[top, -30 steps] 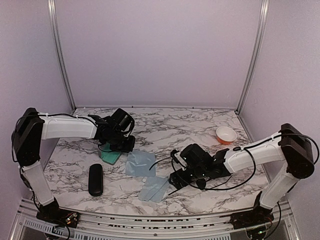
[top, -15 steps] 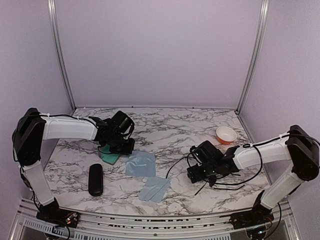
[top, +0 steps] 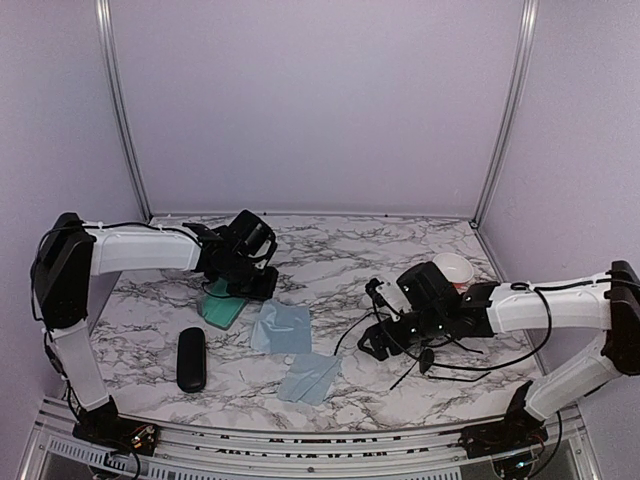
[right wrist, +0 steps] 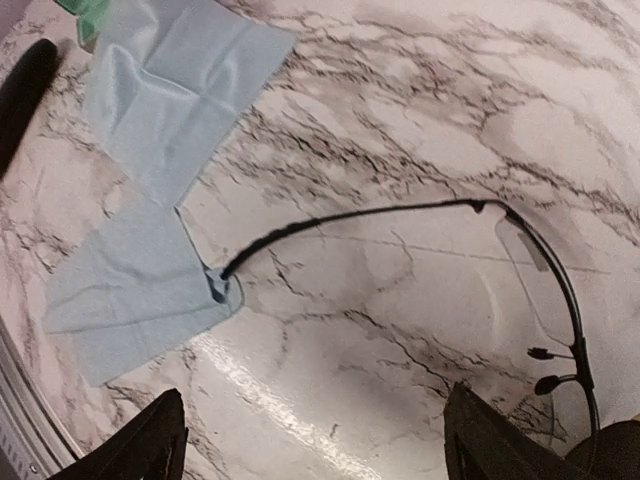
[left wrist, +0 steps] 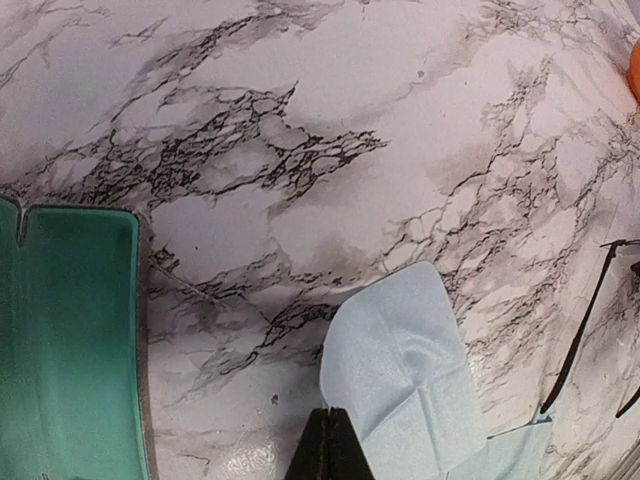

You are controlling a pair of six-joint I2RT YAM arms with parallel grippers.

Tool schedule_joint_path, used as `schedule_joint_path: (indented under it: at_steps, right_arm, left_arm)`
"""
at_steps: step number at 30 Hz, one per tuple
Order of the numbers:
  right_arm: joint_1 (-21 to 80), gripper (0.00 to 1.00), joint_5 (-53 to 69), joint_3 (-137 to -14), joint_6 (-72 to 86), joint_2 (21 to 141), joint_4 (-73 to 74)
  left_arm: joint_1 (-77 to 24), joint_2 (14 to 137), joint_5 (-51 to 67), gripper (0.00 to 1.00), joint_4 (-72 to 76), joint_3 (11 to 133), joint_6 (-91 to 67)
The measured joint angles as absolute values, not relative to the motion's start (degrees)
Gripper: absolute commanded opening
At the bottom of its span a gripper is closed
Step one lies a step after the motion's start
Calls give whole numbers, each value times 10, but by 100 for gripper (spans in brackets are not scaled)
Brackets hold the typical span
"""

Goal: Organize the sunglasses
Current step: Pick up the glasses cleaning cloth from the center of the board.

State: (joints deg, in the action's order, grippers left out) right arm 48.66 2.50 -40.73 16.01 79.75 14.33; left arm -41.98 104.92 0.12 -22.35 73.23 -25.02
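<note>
One pair of thin black wire sunglasses [right wrist: 545, 290] lies open on the marble in the right wrist view. One long arm reaches left, and its tip touches the lower blue cloth [right wrist: 120, 290]. In the top view the black wires [top: 412, 372] spread below and beside my right gripper [top: 376, 342]; I cannot separate two pairs there. My right gripper [right wrist: 320, 455] is open and empty, hovering above the marble just left of the frame. My left gripper [left wrist: 330, 448] is shut and empty, above the marble beside the upper blue cloth [left wrist: 400, 370].
An open grey case with teal lining [top: 220, 311] lies under the left arm and also shows in the left wrist view [left wrist: 70, 340]. A glossy black oval case [top: 191, 358] lies front left. Two blue cloths [top: 280, 326] [top: 308, 377] lie mid-table. An orange bowl [top: 452, 268] stands back right.
My right gripper has moved right, away from the lower cloth, and the wire sunglasses now lie further right beneath it. My left gripper has shifted slightly back and to the right.
</note>
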Motion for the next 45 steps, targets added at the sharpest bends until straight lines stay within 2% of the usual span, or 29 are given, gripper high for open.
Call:
schedule_joint_path:
  at_steps: [8, 15, 25, 35, 40, 45]
  right_arm:
    - [488, 86, 101, -441, 154, 769, 81]
    - [493, 88, 127, -489, 137, 811, 37]
    - [438, 88, 232, -489, -35, 846, -112]
    - [389, 75, 323, -580, -157, 992, -101]
    - [357, 72, 343, -586, -182, 1022, -92]
    - [359, 63, 349, -573, -185, 1040, -113]
  left_arm:
    - [-420, 1058, 2, 0, -265, 819, -244]
    - [-421, 1063, 30, 0, -278, 844, -244]
    - [-437, 1077, 97, 0, -281, 844, -213]
    - [-439, 1063, 135, 0, -282, 836, -196]
    - [-439, 1031, 140, 0, -285, 824, -195]
    - [-439, 1008, 141, 0, -285, 811, -198]
